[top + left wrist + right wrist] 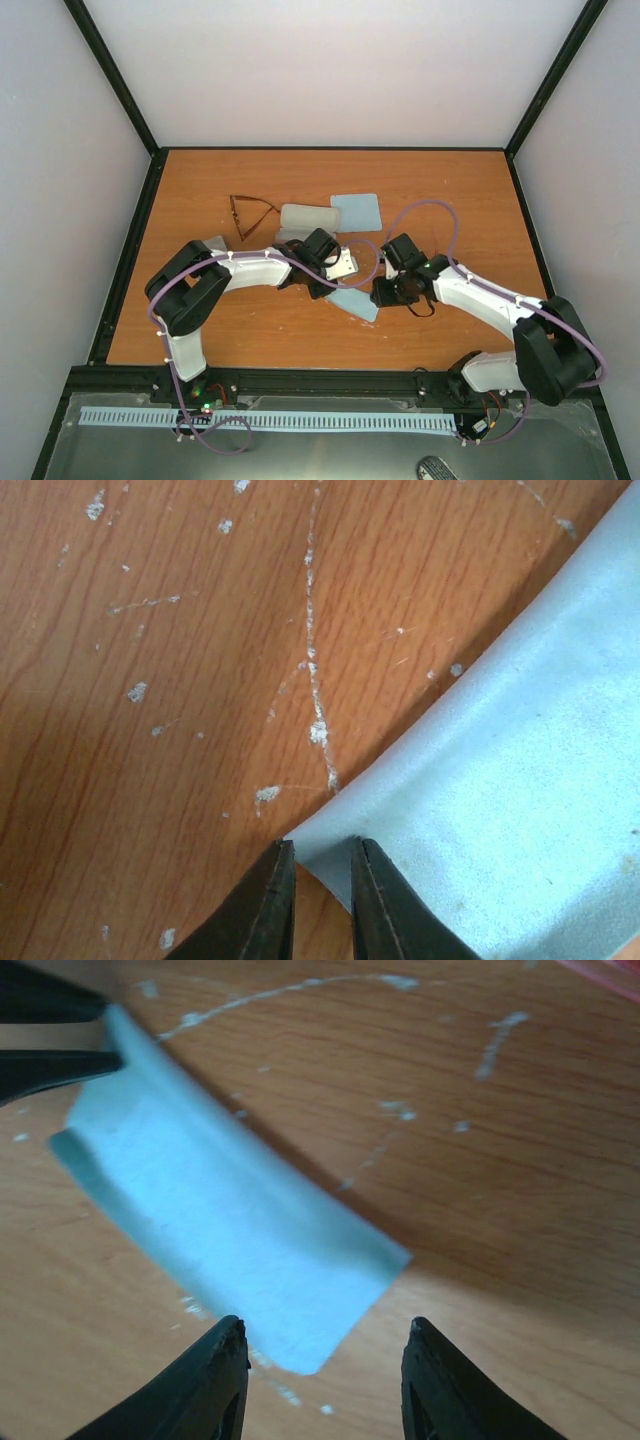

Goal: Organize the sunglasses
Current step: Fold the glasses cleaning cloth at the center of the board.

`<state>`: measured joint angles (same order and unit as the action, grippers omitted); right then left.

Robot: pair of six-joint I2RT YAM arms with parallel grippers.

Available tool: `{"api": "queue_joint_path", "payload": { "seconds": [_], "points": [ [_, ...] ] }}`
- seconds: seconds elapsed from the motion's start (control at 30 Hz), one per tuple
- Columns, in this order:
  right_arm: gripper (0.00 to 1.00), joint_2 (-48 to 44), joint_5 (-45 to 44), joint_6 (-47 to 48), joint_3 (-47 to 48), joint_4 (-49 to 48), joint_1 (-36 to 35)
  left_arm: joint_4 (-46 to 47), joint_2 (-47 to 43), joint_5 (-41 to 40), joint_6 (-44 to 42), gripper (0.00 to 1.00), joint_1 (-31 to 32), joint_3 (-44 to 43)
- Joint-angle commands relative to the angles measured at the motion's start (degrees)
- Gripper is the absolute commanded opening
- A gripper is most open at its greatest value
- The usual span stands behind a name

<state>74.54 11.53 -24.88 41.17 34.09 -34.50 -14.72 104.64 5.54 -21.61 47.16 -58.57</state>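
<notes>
I see the dark brown sunglasses [250, 213] on the table [450, 200], well beyond my left gripper [320, 852] and off to its left. That gripper is slightly open at a corner of a light blue cloth [220, 1230]. My right gripper [325, 1335] is released, and the cloth's other end reaches between its fingertips. A grey case [310, 218] lies near the glasses.

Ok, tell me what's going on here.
Both arms are working on a light blue cloth near the middle of the table. The left tool is slightly open at one corner of it, and the right tool is open at the opposite end. The brown sunglasses lie untouched farther back on the left, next to a grey case.
</notes>
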Motion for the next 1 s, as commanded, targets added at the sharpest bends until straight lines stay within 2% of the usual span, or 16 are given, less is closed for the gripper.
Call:
{"api": "queue_joint_path", "payload": {
  "seconds": [0.0, 0.53, 0.63, 0.73, 0.77, 0.83, 0.9, 0.97],
  "points": [
    [0.41, 3.3, -5.5, -1.0, -0.6, 1.2, 1.4, 1.2, -1.5, 0.2, 0.8, 0.17, 0.1, -1.1],
    [0.41, 12.8, -3.5, -0.9, -1.2, -5.7, 1.5, 1.6, -2.0, 0.0, 0.8, 0.16, 0.2, -0.5],
    [0.34, 14.5, -2.3, -0.7, -1.1, -6.4, 1.5, 1.5, -1.9, 0.0, 0.9, 0.16, 0.2, -0.6],
    [0.16, 15.6, -1.1, -0.5, -1.2, -6.1, 1.5, 1.4, -2.2, -0.2, 0.9, 0.16, 0.2, -0.7],
    [0.11, 15.5, -0.9, -0.4, -1.3, -6.0, 1.5, 1.5, -2.3, -0.3, 1.0, 0.18, 0.2, -0.7],
    [0.04, 15.0, -1.1, -0.3, -1.7, -5.7, 1.5, 1.9, -2.6, -0.6, 1.1, 0.33, 0.2, -0.5],
    [0.03, 14.5, -1.3, -0.1, -1.8, -5.4, 1.5, 2.1, -2.9, -0.8, 1.2, 0.38, 0.1, -0.4],
    [0.03, 14.2, -1.9, 0.0, -1.7, -4.8, 1.5, 2.4, -3.2, -0.9, 1.3, 0.49, 0.0, -0.2]
  ]
}}
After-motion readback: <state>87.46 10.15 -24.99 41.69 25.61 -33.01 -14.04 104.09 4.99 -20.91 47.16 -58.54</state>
